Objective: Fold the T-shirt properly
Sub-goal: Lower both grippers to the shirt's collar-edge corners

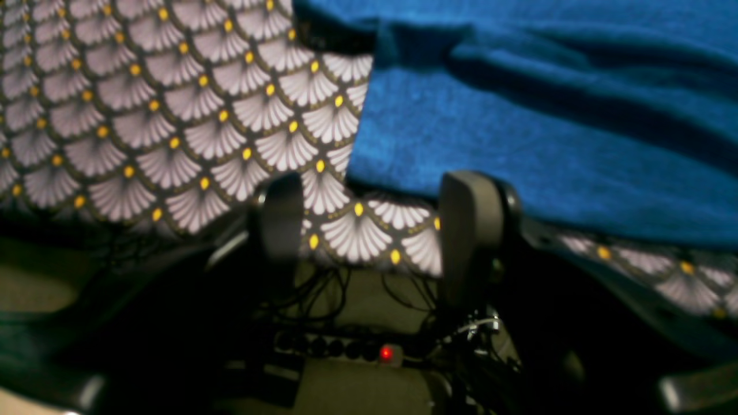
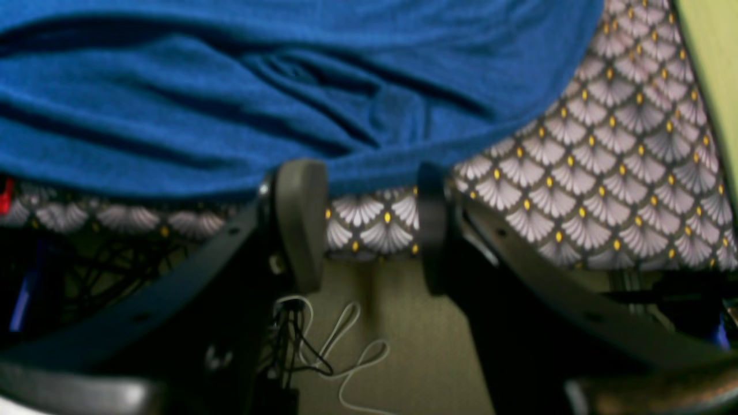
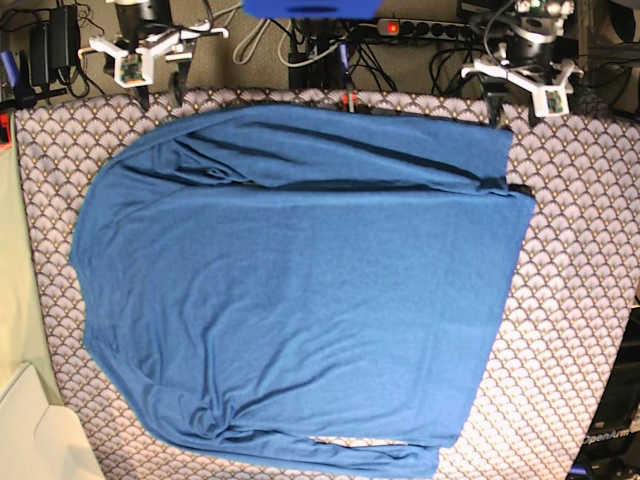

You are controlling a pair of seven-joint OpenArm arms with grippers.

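Note:
The blue T-shirt (image 3: 300, 290) lies spread flat on the scallop-patterned table cover (image 3: 580, 300), with one sleeve folded across along its far edge and one along its near edge. My left gripper (image 1: 375, 225) is open and empty at the table's far edge, just off the shirt's corner (image 1: 519, 144); in the base view it (image 3: 512, 108) is at the top right. My right gripper (image 2: 366, 222) is open and empty at the same table edge, just short of the shirt's shoulder; in the base view it (image 3: 160, 95) is at the top left.
Behind the table edge lie a power strip with a red light (image 1: 385, 353) and loose cables (image 2: 340, 346). A cream-coloured object (image 3: 30, 430) sits at the base view's lower left. A blue object (image 3: 310, 8) is at the top centre.

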